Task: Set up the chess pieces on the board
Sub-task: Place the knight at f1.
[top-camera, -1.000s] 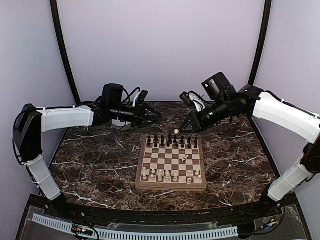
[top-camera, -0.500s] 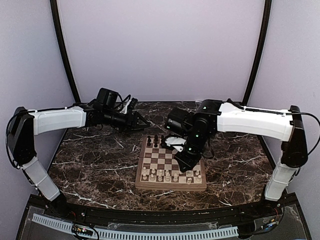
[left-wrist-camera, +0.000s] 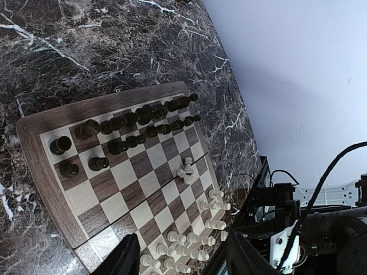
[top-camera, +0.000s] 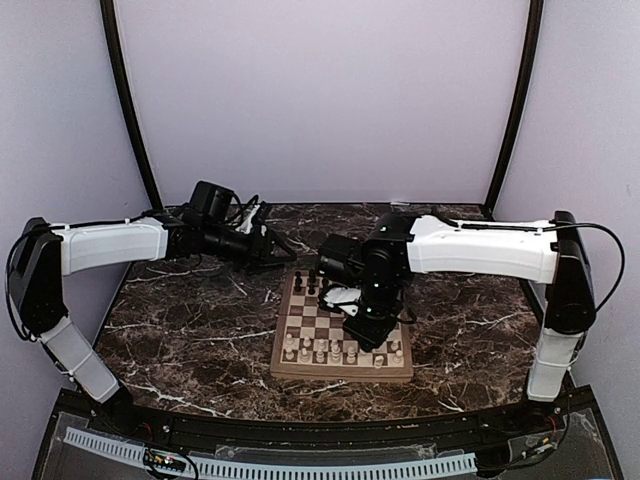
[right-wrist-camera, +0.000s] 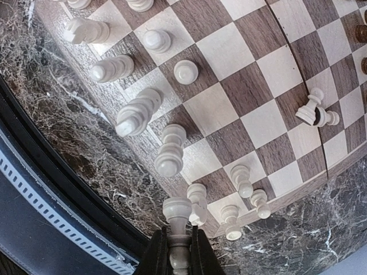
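Right gripper (right-wrist-camera: 179,236) is clamped on a cream piece (right-wrist-camera: 176,209) over the near right part of the board (top-camera: 340,375). Left gripper (top-camera: 278,246) has jaws apart, just past the board's far left corner. Dark pieces (left-wrist-camera: 123,123) sit on the far rows, cream pieces (top-camera: 330,350) on the near rows. Two tipped pieces lie mid-board.

Dark brown marble tbl (top-camera: 190,340) w/ white veins. Directly on it: the board (top-camera: 330,375), lying flat approx at ctr, near edge roughly parallel w/ tbl's front edge, marble showing on all sides.
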`<action>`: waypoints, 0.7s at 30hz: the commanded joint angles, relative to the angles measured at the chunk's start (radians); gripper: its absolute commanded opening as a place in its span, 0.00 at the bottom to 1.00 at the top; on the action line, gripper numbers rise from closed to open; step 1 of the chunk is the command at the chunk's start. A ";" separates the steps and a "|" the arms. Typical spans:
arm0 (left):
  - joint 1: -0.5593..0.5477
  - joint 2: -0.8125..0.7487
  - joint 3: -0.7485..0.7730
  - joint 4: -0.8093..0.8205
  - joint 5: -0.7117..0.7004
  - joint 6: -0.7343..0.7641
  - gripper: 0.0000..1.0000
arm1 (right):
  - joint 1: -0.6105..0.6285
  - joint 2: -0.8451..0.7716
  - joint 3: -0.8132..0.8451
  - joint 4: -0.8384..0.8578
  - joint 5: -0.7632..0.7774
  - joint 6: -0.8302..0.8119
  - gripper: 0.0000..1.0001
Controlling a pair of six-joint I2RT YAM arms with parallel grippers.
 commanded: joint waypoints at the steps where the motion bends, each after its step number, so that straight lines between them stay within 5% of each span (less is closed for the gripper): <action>1: 0.003 -0.050 -0.018 -0.001 -0.002 0.002 0.54 | 0.006 0.036 0.041 -0.007 0.037 -0.003 0.02; 21: 0.003 -0.063 -0.047 0.018 -0.008 -0.012 0.54 | 0.007 0.084 -0.024 0.012 0.027 -0.010 0.03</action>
